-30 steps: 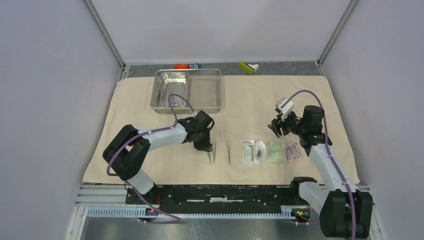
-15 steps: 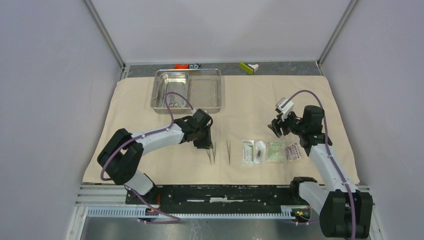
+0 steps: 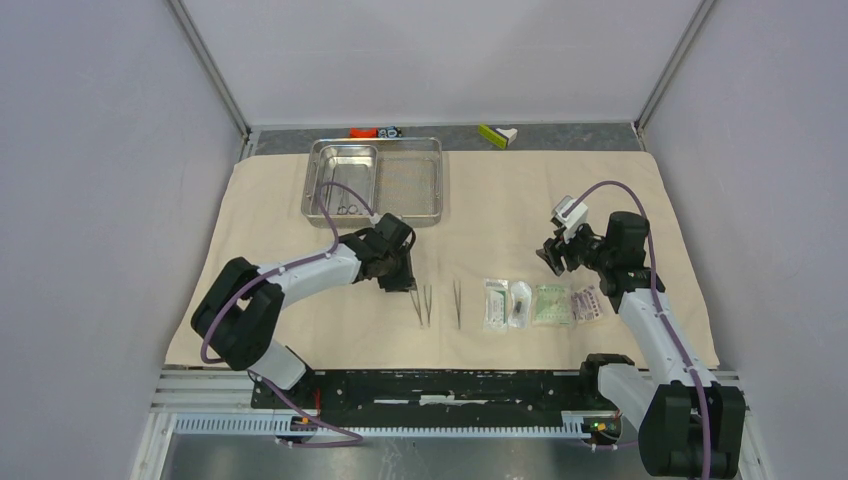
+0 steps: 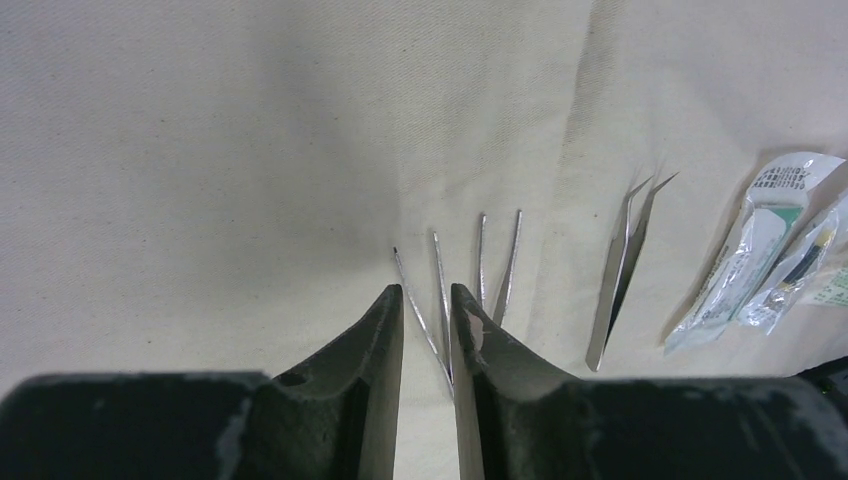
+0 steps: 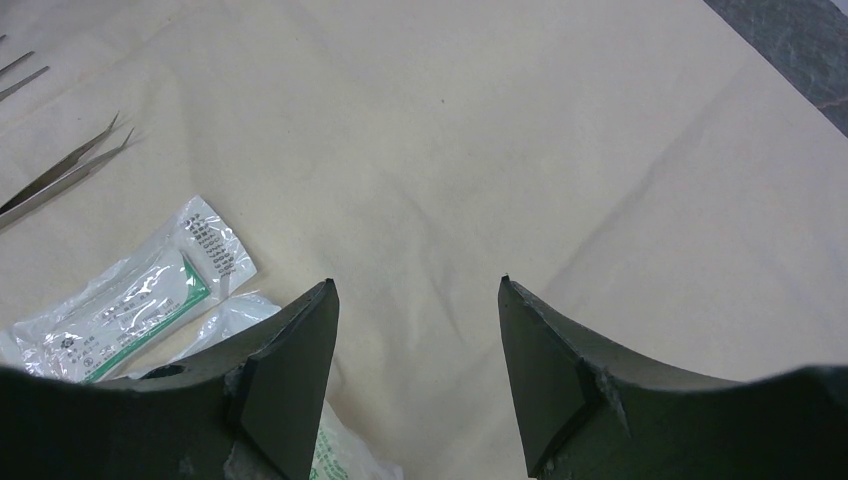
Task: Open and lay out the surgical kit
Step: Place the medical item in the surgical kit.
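**Forceps (image 4: 508, 262) lying on cloth wrap (image 3: 500, 200), left gripper (image 4: 427, 292) hovering over them**

Left jaws are standing slightly apart, gripping nothing. Tweezers (image 4: 617, 275) and packets (image 3: 543, 303) are lying just right of the forceps. Right gripper (image 5: 415, 285) is hanging wide apart, empty, on the packets' far side. Tray (image 3: 440, 180) is sitting far-left.

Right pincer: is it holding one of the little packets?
No, the right pincer is open over bare cloth, and the packets lie flat on the cloth beside it.
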Controlling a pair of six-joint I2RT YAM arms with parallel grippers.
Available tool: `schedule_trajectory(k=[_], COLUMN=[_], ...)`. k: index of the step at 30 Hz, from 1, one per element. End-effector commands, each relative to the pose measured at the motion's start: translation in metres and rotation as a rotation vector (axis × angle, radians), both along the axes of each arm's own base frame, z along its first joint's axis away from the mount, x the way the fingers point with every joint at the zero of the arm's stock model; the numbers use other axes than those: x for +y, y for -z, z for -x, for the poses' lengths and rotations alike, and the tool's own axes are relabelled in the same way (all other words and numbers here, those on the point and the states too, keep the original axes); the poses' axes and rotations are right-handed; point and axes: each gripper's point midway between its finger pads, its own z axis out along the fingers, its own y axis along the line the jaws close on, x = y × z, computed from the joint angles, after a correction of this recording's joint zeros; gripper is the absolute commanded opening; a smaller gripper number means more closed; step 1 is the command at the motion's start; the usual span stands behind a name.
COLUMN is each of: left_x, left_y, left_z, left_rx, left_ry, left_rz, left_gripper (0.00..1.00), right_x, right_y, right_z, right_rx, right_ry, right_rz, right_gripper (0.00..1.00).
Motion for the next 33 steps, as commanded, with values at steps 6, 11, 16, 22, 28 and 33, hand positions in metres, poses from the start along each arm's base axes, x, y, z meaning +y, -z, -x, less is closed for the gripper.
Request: schedule_trajectory(k=[6, 11, 16, 22, 28, 33], left_x=[0.001, -0.001, -0.004, -0.003, -0.004, -0.005], left_y=[0.000, 0.003, 0.003, 0.005, 0.012, 0.012], left_z=[-0.006, -0.006, -0.006, -0.005, -0.003, -0.004], left_rx=[-0.028, -0.016, -0.007, 0.001, 0.027, 0.028], left_ry=[-0.010, -0.010, -0.005, -0.010, -0.006, -0.006], left_rz=[0.023, 0.029, 0.040, 0.037, 0.033, 0.035], left_gripper=[0.31, 0.32, 0.32, 0.32, 0.33, 0.33], right_x=[0.001, 0.001, 0.001, 0.000, 0.000, 0.000], right_y=[-0.001, 0.001, 0.000, 0.000, 0.001, 0.002], right_z=[0.001, 0.002, 0.002, 0.003, 0.003, 0.003], right_rx=[-0.018, -0.012, -0.014, -0.013, -0.010, -0.009], right_ry=[-0.015, -0.016, -0.018, -0.017, -0.019, -0.019], right_rz=[0.002, 0.001, 0.002, 0.000, 0.001, 0.001], right_gripper=[0.67, 0.67, 0.67, 0.67, 0.67, 0.67])
